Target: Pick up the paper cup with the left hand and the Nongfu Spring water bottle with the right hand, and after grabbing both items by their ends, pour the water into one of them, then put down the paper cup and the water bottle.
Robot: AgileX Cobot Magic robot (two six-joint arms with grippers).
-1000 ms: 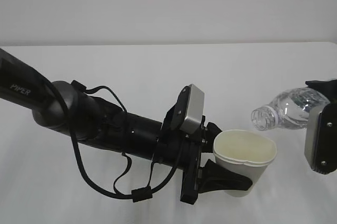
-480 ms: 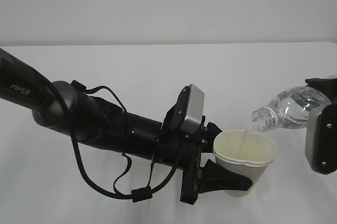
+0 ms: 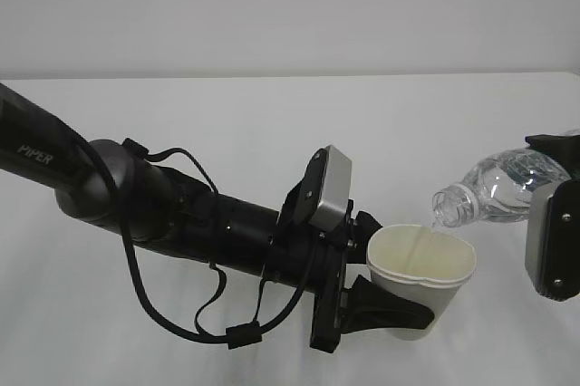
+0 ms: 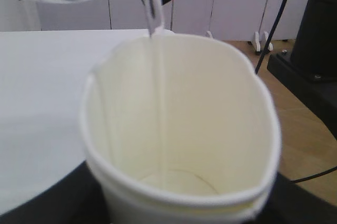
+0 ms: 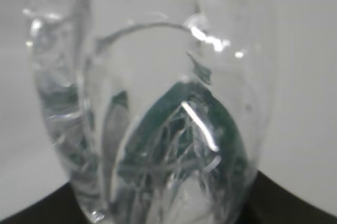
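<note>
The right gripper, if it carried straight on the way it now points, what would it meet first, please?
Probably the paper cup: the right gripper points left along the tilted bottle, whose mouth hangs over the cup's rim. Depth is uncertain.

White table (image 3: 272, 132) under everything, plain wall (image 3: 290, 5) behind it. Off the table's edge there's wood floor (image 4: 300, 145), pale cabinets (image 4: 231, 3) and a black stand (image 4: 310, 50).

Left pincer (image 3: 385, 309) clamped (right too).

Black jointed left arm (image 3: 163, 205) marked PIPER, looped black cables (image 3: 181, 313), grey-silver wrist box (image 3: 332, 188)
</note>
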